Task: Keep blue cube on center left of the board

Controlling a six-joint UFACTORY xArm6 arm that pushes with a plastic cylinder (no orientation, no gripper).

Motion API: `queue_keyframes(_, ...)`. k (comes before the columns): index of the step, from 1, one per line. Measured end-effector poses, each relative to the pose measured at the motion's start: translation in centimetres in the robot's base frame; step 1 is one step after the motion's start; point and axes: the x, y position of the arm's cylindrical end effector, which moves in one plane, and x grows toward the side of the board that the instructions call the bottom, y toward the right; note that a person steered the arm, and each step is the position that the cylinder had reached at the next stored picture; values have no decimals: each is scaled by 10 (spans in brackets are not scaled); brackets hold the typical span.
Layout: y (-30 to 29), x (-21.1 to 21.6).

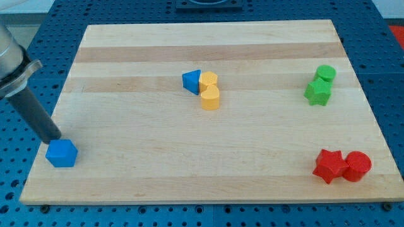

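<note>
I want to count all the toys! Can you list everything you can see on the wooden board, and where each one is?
blue cube: 1, blue, bottom-left corner area of the board
blue triangular block: 1, blue, upper middle, touching the yellow pair on their left side
yellow blocks: 2, yellow, upper middle, one just below the other
green blocks: 2, green, right side toward the top, close together
red star block: 1, red, bottom right
red round block: 1, red, bottom right, beside the star
wooden board: 1, light wood, on a blue pegboard table
my tip: 1, dark rod, at the blue cube's upper-left edge
</note>
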Motion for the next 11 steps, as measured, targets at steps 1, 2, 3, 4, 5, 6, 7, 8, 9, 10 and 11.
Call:
queue_keyframes(1,-16,25)
queue_keyframes(2,-16,51)
queue_keyframes(3,14,57)
queue_keyframes(4,61,55)
queue_keyframes(5,65,40)
queue_keyframes(6,62,12)
queue_keyframes(7,65,12)
queue_keyframes(8,94,22)
queue_keyframes(9,96,17)
queue_keyframes(10,64,0)
queue_keyframes(11,55,-30)
